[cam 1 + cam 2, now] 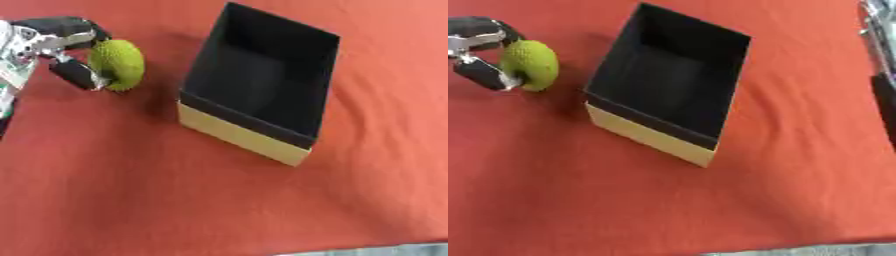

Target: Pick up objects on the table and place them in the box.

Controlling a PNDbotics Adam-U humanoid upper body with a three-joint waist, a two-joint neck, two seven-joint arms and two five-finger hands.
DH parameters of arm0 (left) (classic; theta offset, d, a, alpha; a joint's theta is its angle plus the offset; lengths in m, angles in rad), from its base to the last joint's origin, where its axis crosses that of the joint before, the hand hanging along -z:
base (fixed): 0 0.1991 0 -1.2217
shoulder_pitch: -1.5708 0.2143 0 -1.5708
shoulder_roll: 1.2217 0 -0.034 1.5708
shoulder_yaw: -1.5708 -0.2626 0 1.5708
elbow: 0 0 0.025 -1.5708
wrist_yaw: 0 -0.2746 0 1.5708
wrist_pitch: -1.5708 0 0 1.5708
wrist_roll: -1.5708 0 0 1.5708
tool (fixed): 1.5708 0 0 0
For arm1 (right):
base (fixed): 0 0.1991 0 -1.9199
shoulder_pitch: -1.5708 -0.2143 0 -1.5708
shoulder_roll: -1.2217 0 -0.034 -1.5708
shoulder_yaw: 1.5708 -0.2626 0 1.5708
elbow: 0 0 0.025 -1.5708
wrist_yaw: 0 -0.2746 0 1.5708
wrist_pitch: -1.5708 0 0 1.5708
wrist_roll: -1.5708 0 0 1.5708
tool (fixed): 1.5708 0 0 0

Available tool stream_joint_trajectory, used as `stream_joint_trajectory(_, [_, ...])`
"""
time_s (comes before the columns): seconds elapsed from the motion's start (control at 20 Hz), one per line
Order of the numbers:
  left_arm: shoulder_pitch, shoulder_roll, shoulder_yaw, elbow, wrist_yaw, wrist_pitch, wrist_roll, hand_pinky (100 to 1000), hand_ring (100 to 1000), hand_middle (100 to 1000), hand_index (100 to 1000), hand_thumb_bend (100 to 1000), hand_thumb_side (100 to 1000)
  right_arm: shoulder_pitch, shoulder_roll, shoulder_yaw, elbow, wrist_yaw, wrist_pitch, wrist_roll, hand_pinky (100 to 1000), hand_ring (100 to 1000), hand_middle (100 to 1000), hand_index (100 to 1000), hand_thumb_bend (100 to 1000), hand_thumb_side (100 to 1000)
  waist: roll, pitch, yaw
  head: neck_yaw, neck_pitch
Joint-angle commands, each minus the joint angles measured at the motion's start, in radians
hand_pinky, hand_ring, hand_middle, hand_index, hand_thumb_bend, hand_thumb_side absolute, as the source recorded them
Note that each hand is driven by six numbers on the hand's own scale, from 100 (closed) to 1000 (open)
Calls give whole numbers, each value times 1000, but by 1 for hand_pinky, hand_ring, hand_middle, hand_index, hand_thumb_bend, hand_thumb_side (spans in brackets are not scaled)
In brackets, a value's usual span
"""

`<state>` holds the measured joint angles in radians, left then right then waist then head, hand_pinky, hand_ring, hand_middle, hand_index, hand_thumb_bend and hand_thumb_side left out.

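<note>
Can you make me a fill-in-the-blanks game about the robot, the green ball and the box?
1. The left hand has its fingers curled round the green ___.
2. The box is ___ on the inside.
3. The tablecloth is colored ___.
4. The green ball is on the ___ side of the box.

Missing words: ball; black; red; left

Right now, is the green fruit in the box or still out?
Out. The green fruit is in the left hand, left of the black box.
</note>
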<state>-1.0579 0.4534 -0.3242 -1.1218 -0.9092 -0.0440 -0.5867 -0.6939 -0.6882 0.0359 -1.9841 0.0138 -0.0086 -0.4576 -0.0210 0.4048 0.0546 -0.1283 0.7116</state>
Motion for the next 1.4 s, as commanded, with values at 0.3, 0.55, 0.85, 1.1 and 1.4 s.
stream_joint_trajectory(0.3, [-17, 15, 7, -37, 38, -36, 65, 718, 602, 541, 675, 100, 100, 12, -17, -26, -16, -13, 6, -23, 818, 804, 782, 890, 100, 1000, 2, -20, 2, -2, 7])
stream_joint_trajectory(0.55, [-18, 34, -1, -98, 43, -15, 50, 633, 506, 474, 574, 100, 100, 21, -16, -32, -16, -23, 5, -41, 815, 798, 775, 893, 100, 1000, 3, -25, 6, -5, 10])
stream_joint_trajectory(0.85, [-18, 50, 0, -188, 60, -12, 53, 627, 482, 476, 548, 100, 100, 31, -20, -40, -16, -27, 4, -61, 811, 795, 772, 894, 100, 1000, 3, -30, 9, -11, 14])
stream_joint_trajectory(1.1, [-29, 60, 11, -306, 115, -7, 56, 612, 468, 457, 524, 100, 100, 32, -21, -41, -16, -29, 2, -66, 810, 794, 772, 894, 100, 1000, 4, -39, 13, -18, 16])
stream_joint_trajectory(1.4, [-30, 67, 12, -367, 137, 11, 45, 612, 468, 457, 524, 100, 100, 31, -22, -42, -16, -29, 1, -67, 810, 794, 772, 894, 100, 1000, 4, -41, 13, -21, 15])
